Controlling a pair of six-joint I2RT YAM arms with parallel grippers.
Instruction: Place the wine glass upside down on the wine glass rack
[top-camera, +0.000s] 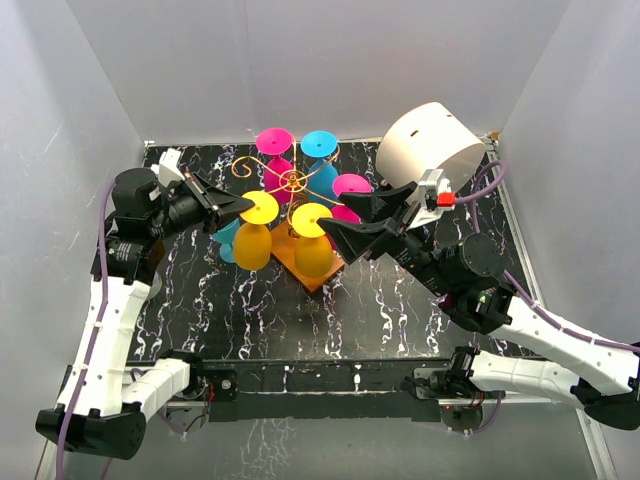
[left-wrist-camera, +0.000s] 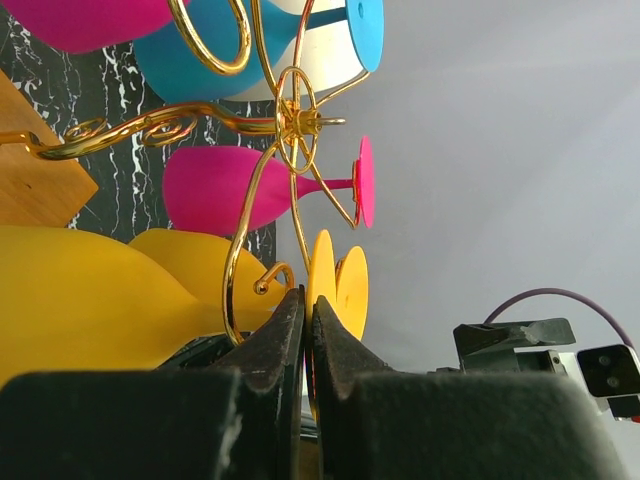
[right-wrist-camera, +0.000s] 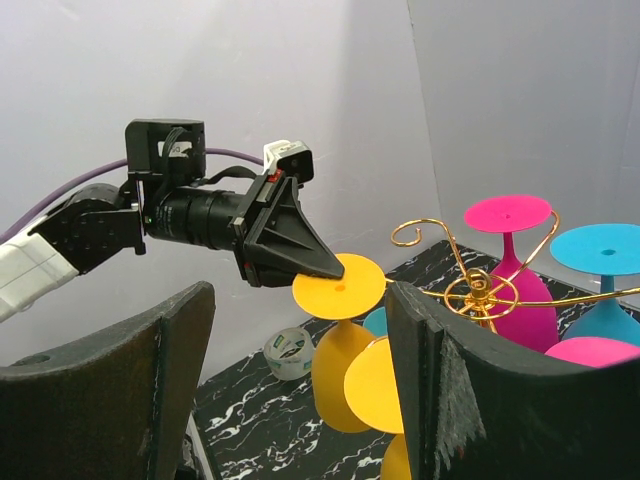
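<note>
**At the rack's left side: edge pinch on a hanging glass, release hazards noted**

Left hand (left-wrist-camera: 306, 300): closed on the outer edge of the foot (right-wrist-camera: 338, 286) of the yellow wine glass (top-camera: 252, 245). Purchase on the thin disc only, well off the stem.

Wine glass: inverted, foot up and bowl down, at the left side of the wine glass rack (top-camera: 293, 181), close beside a gold curl (left-wrist-camera: 270, 276). Seating of the stem inside that curl not confirmed from any view.

Right hand (top-camera: 333, 213): wide open, holding nothing, poised at the rack's right side, near the second yellow glass (top-camera: 312, 222) and a pink glass (top-camera: 350, 186).

Hazards, as judged:
- Release before the stem sits fully in the curl: likely drop of the glass onto the orange base (top-camera: 320, 278) or the black marbled surface (top-camera: 400, 310).
- Off-centre pinch on a smooth disc: possible swing or slip of the bowl, with a knock against the second yellow glass just beside it.
- Sideways pull on withdrawal with the foot caught between the fingers: possible drag on the thin wire, enough to rock the rack and unsettle the other glasses.
- Any inward drift of the open right hand: contact with the neighbouring feet.

Recommended: seating check first, then a clean opening, then straight retreat away from the post.
</note>
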